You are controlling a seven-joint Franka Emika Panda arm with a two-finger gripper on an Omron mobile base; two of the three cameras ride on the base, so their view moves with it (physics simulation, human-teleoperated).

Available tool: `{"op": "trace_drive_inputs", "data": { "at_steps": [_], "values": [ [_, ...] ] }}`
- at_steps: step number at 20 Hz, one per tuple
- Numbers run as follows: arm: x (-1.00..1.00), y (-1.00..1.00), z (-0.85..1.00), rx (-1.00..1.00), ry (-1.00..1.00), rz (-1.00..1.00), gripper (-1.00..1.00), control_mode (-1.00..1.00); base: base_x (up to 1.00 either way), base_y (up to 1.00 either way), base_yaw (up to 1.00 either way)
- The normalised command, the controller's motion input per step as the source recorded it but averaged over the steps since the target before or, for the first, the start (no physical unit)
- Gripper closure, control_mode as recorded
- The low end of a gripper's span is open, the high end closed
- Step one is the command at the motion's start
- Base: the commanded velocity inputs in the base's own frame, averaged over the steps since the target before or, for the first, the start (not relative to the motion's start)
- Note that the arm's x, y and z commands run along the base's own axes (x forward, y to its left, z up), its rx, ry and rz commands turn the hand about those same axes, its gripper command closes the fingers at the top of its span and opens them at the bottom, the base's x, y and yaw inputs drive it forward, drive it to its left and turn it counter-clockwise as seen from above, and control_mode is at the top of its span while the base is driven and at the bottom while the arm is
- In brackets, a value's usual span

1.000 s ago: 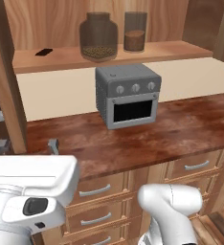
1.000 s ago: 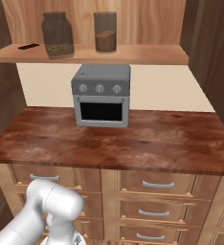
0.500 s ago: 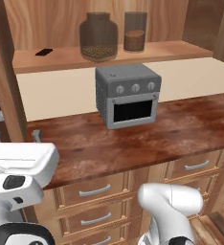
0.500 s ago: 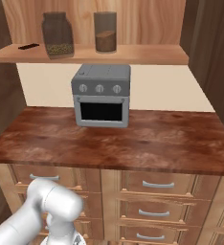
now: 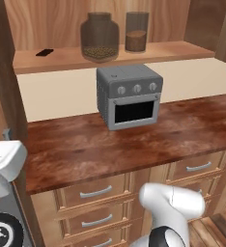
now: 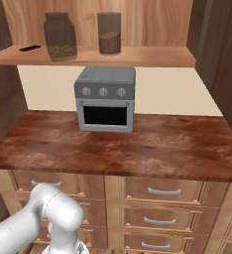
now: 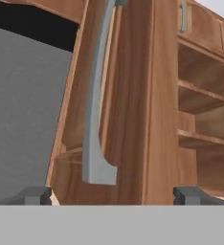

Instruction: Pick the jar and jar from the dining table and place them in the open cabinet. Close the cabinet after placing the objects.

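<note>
Both jars sit on the cabinet shelf (image 5: 182, 50) above the counter: the round-shouldered jar (image 5: 100, 37) with olive-yellow pellets on the left, the slim straight jar (image 5: 136, 32) with light-brown powder just beside it on the right, apart from each other. Both stand upright, long axes vertical. In the right base view the wide jar (image 6: 60, 36) and slim jar (image 6: 109, 33) keep the same order, with bare shelf to the slim jar's right and a small dark flat object (image 6: 29, 48) near the left end.

My gripper (image 7: 115, 194) is open wide — its two dark fingertips (image 7: 37, 195) stand far apart at the bottom of the hand view, holding nothing. Between them I see a cabinet door (image 7: 133, 105) edge-on, its long silver handle (image 7: 97, 110) running up the frame, with open wooden shelving to the right.

The arm's white elbow (image 5: 175, 205) bulges low in front of the drawers (image 5: 95, 192) — in the right base view it sits at lower left (image 6: 56, 213). The grey oven (image 5: 129, 95) stands on the wood counter (image 5: 192, 125), with open countertop on either side.
</note>
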Motion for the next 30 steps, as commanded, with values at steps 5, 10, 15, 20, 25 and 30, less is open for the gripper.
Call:
{"op": "trace_drive_inputs", "data": {
  "at_steps": [5,10,15,20,25,30],
  "values": [
    [0.24,-0.15,0.00,0.04,0.05,-0.22,-1.00,-1.00,0.00,0.00,0.00],
    [0.08,-1.00,-0.01,0.14,0.08,-0.49,-1.00,-1.00,0.00,0.00,0.00],
    [0.00,-1.00,0.00,0.19,0.01,-0.45,-1.00,-1.00,0.00,0.00,0.00],
    [0.33,-1.00,0.00,0.20,0.05,-0.27,-1.00,-1.00,0.00,0.00,0.00],
    [0.95,-1.00,-0.07,0.14,0.01,0.22,-1.00,-1.00,0.00,0.00,0.00],
    [0.72,-1.00,-0.35,0.02,0.00,0.39,-1.00,-1.00,0.00,0.00,0.00]
  ]
}}
